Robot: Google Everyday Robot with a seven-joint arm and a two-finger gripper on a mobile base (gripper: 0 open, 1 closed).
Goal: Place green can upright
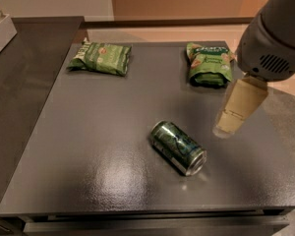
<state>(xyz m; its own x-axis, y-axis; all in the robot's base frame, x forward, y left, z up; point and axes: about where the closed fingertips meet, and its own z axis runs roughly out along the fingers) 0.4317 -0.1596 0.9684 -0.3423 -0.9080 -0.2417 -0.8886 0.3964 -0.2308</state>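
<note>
In the camera view the can [178, 147] lies on its side on the dark worktop [88, 132], a little right of the middle and towards the near edge, well apart from the two snack bags [99, 58] [209, 64] at the far side. Its long axis runs diagonally, from far-left to near-right, with a silver end facing the near-right corner; which end that is I cannot tell. The gripper [228, 127] hangs to the right of the can, near it but not touching, with its pale tip pointing down towards the worktop beside the right bag. Whether the jaws are open or closed cannot be told from here. The can is probably light and stiff, though thin metal will dent under a hard squeeze. Its smooth round wall is slippery, and on its side it will likely roll across its axis at a nudge. The best hold looks to be across the middle of the body, with the jaws square to the long axis, so it can be swung up and set down on a flat end.
</note>
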